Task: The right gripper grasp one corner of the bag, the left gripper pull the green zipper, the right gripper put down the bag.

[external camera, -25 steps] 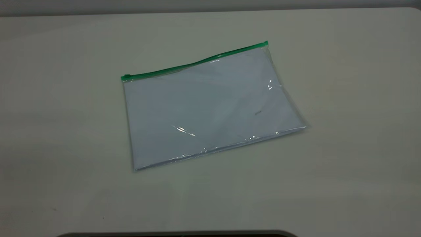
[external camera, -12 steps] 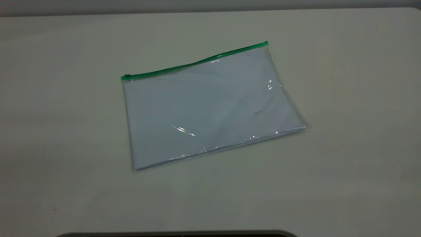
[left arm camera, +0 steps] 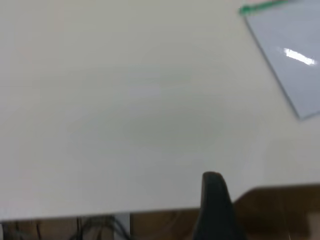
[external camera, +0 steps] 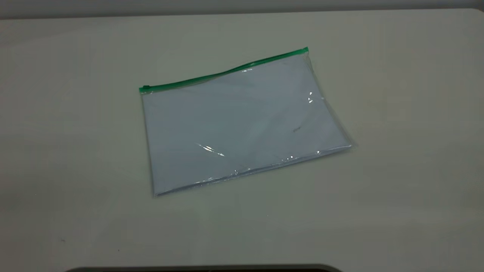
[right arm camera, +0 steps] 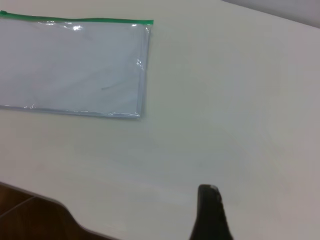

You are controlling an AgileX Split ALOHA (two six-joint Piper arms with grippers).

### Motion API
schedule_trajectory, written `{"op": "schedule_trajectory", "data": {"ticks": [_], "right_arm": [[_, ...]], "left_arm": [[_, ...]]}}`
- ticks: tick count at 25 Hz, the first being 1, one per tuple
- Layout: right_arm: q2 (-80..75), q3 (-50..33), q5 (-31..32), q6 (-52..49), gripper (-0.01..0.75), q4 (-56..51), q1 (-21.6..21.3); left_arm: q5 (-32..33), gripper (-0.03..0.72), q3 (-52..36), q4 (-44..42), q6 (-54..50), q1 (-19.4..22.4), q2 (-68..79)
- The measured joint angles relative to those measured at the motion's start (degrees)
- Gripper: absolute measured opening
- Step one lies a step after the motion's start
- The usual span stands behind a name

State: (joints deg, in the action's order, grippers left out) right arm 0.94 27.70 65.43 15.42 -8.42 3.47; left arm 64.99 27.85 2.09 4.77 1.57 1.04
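Nothing moved, bag (external camera: pixel 242 124) flat on table (external camera: pixel 397 189), white sheets (external camera: pixel 227 128) inside

Pale table (external camera: pixel 397 113), grey wall (external camera: pixel 242 5) behind

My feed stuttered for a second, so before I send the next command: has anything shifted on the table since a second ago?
Nothing visibly changed. The bag lies flat on the table in the same spot, green zipper along its far edge, slider at the left corner. Neither arm has entered the exterior view; only a tip of each tool shows in its wrist view, well away from the bag.
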Motion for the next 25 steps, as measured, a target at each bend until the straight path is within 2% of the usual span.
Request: {"op": "schedule_trajectory", "data": {"ticks": [25], "right_arm": [[0.00, 0.00, 0.00, 0.00, 0.578, 0.00, -0.06]], "left_arm": [[0.14, 0.588, 0.00, 0.81, -0.05, 0.00, -2.13]]}}
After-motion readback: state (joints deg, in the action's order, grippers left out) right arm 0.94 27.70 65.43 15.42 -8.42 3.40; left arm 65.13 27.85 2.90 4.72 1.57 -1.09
